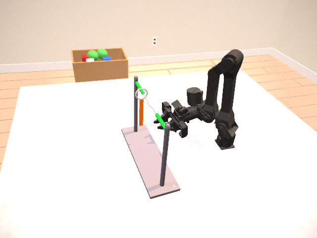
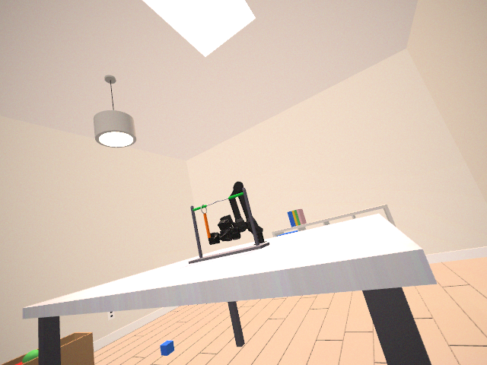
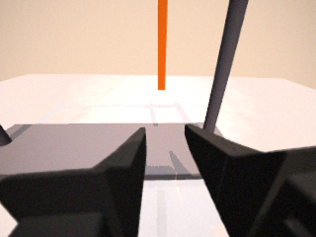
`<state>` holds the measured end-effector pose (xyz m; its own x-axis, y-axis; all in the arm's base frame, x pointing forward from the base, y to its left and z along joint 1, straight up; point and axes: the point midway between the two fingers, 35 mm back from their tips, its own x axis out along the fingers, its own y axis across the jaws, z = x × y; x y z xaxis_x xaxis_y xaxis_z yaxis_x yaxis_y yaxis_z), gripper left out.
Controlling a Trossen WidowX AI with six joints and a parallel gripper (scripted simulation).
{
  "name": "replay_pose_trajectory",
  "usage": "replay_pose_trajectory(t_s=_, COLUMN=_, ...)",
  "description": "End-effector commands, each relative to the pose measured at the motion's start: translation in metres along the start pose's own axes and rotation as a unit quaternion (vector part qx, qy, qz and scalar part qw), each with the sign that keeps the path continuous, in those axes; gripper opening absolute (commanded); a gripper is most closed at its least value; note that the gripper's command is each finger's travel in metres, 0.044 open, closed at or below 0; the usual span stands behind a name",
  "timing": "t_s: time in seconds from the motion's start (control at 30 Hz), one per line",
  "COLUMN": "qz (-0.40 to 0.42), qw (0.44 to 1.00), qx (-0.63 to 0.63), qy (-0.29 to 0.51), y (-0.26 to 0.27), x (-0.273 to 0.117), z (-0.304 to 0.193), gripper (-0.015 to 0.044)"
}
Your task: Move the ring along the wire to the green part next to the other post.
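Note:
The ring (image 1: 147,93) hangs around the wire at the inner end of the far green part (image 1: 139,87) (image 2: 199,207), beside the far post (image 1: 135,112) (image 2: 196,231) (image 3: 224,64). Its orange handle (image 1: 140,112) (image 2: 206,226) (image 3: 162,44) hangs straight down. The thin grey wire (image 1: 151,105) (image 2: 217,201) leads to the near green part (image 1: 160,120) (image 2: 236,195) at the near post (image 1: 164,156) (image 2: 250,220). My gripper (image 1: 156,124) (image 3: 165,130) is partly open and empty, on the arm's side of the frame. In the wrist view the handle's lower end shows above the fingertips, ahead of them.
The posts stand on a flat base board (image 1: 151,158) (image 3: 89,143) on the white table (image 1: 77,166) (image 2: 314,251). A box (image 1: 101,70) of balls and blocks is on the floor behind the table. A blue block (image 2: 167,347) lies on the floor.

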<state>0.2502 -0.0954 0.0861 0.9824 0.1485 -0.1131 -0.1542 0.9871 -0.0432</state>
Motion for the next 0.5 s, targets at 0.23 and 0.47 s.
replay_pose_trajectory(t_s=0.23, qz=-0.034, qw=0.999, qx=0.021, qy=-0.017, y=0.001, x=0.024, z=0.035, gripper=0.0160)
replay_pose_trajectory(t_s=0.47, qz=-0.034, qw=0.999, qx=0.020, qy=-0.017, y=0.000, x=0.029, z=0.035, gripper=0.0160)
